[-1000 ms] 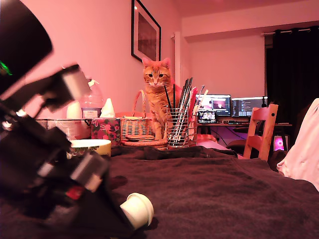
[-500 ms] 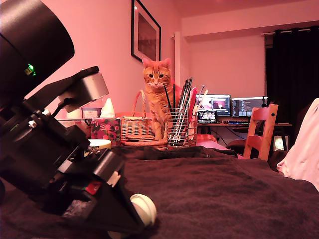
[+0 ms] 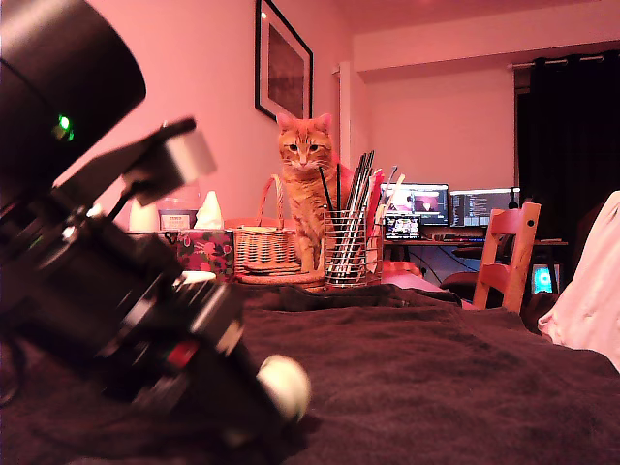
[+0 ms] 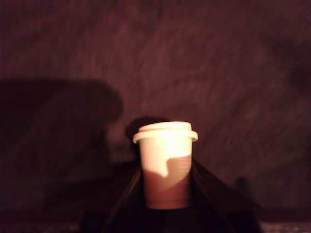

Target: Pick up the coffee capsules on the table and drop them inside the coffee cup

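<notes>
Pincer: As the wrist view shows it, your gripper point(image 4: 166, 194) has its two dark fingers point(image 4: 127, 201) closed against the narrow end of the coffee capsule point(image 4: 165, 160) — the jaws are only as far apart as the capsule is wide, and nothing else is between them.
Capsule: rimmed wide end points away from the wrist, over the brown cloth; in the exterior view it shows as a pale blur point(image 3: 285, 386) at the tip of the arm, low over the table point(image 3: 436, 387). Whether it has cleared the cloth you cannot tell from either picture.
Step in hand: by my reading, the grasp is made and the lift is the matter now — the drop into the cup is not yet done.
Coffee cup: only a pale sliver of rim point(image 3: 197, 277) peeps out behind the arm in the exterior view, farther back on the table than the capsule.
Next move: you will likely need to raise the capsule above the rim, carry it back over the mouth, then open.
Open room: the cloth to the exterior view's right of the capsule lies bare, so there is room there.
Edges: behind the cup stand a wicker basket point(image 3: 263, 247), a wire pen holder point(image 3: 346, 247) and a cat point(image 3: 307, 184) — keep the swing short of them.
</notes>
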